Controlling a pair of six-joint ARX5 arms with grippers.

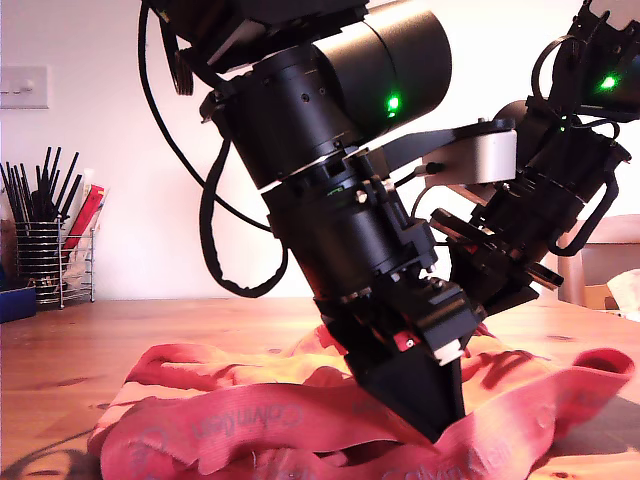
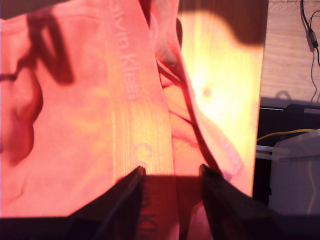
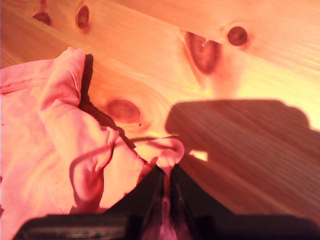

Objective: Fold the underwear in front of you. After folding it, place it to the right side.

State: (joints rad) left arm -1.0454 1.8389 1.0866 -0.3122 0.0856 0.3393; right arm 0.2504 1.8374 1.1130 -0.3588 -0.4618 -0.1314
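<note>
The coral-red underwear lies crumpled on the wooden table, its paler waistband with grey lettering running along the front. My first gripper points down into that waistband. In the first wrist view it is open, with the lettered waistband of the underwear lying between its dark fingers. My second gripper is shut on a thin bunched edge of the underwear, just above bare wood. In the exterior view the second arm stands behind the first, and its fingertips are hidden.
A wire holder of black utensils and a blue object stand at the exterior view's left rear. A light-coloured piece of furniture is at that view's right. The first wrist view shows a white box and cables beyond the table edge.
</note>
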